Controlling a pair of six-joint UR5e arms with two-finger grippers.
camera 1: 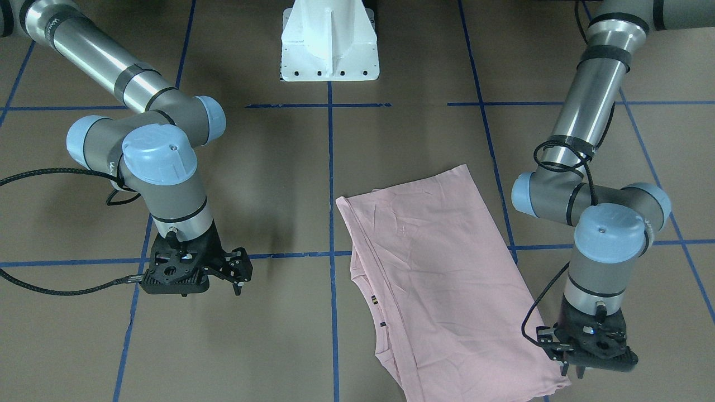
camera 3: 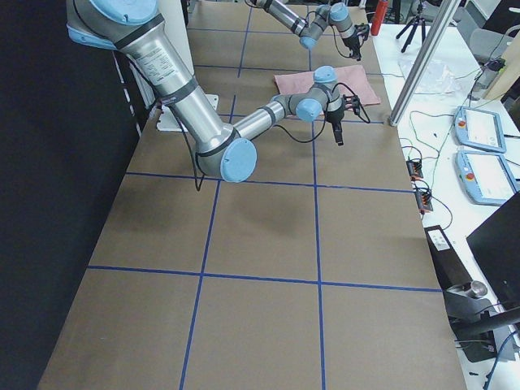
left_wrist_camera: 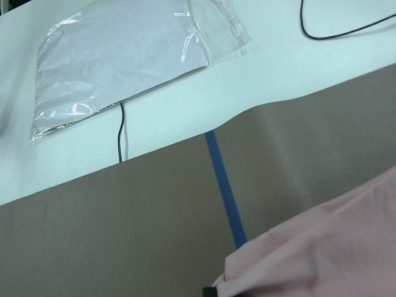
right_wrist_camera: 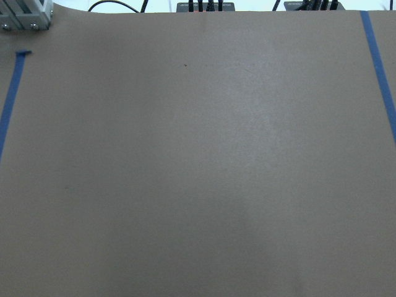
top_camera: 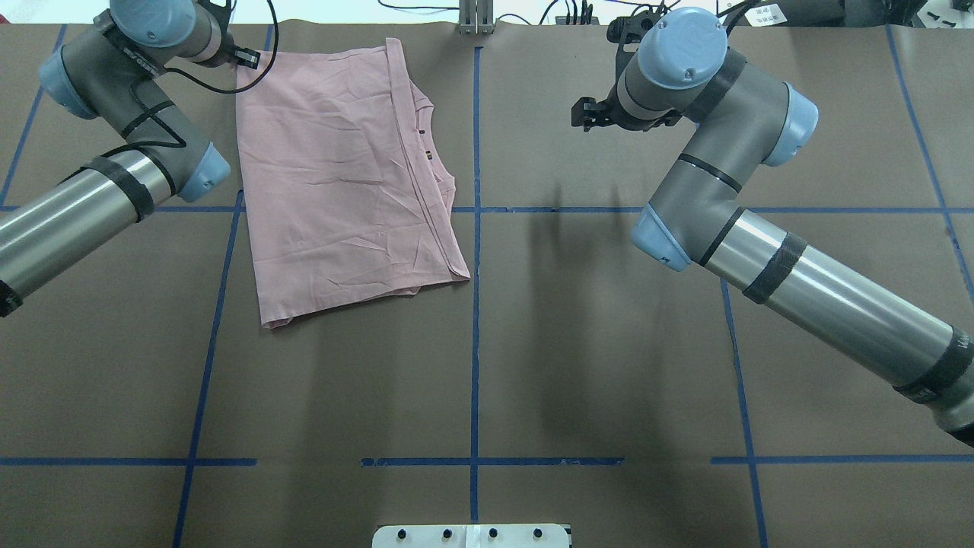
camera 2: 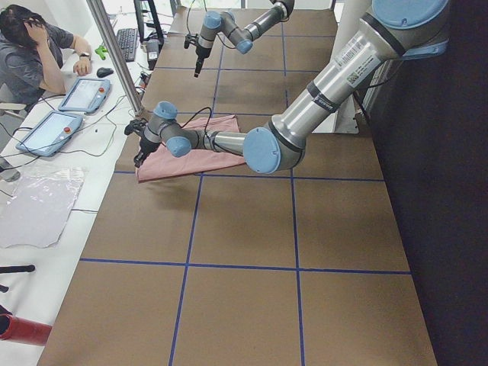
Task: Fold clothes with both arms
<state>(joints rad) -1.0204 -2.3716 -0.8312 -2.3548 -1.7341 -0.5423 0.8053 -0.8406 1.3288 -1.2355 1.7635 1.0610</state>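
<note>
Overhead exterior: T-shirt [top_camera: 335,190] runs near-to-far, collar [top_camera: 435,148] rightward; left pincer [camera 1: 571,369], right pincer [camera 1: 241,280] opening unclear.

The T-shirt [camera 1: 447,268] runs off the front view's bottom edge at five o'clock; my left end effector [camera 1: 573,372] there (jaws too small) has an unreadable grip.

This is a robotics lab. A left arm [top_camera: 76,205] and a right arm [top_camera: 822,304] flank a white pedestal [camera 1: 329,44] at twelve o'clock in the front view, above a brown-papered table [top_camera: 609,365] gridded with blue tape [top_camera: 475,304]. In the left side view, at ten o'clock, a person [camera 2: 30,53] sits at a white bench [camera 2: 46,252] with control tablets [camera 2: 84,94] and a keyboard [camera 2: 126,43].
</note>
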